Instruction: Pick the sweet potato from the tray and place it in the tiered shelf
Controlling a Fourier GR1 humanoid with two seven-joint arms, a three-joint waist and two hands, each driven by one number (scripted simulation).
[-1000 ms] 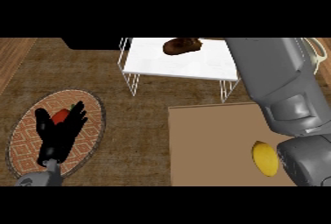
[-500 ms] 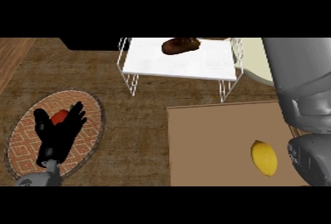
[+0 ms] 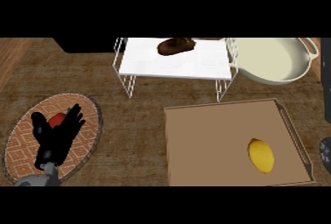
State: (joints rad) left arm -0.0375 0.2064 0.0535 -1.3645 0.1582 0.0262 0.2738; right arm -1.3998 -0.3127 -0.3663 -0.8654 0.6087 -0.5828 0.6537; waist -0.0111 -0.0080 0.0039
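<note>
The brown sweet potato (image 3: 176,46) lies on the white top of the wire tiered shelf (image 3: 181,65) at the back of the counter, with no hand touching it. In front and to the right sits the brown tray (image 3: 207,140), holding only a yellow lemon (image 3: 260,155). My left hand (image 3: 57,136) rests open, fingers up, at the lower left over a patterned round plate (image 3: 87,127). Only a dark sliver of my right arm (image 3: 325,151) shows at the right edge; its hand is out of the picture.
A large cream pot (image 3: 275,61) stands to the right of the shelf at the back. A red vegetable (image 3: 57,119) lies on the patterned plate, partly behind my left hand. A black object (image 3: 84,43) sits at the back left.
My right arm has drawn back to the right and out of view, uncovering the cream pot. The sweet potato stays on the shelf top. The left hand has not moved.
</note>
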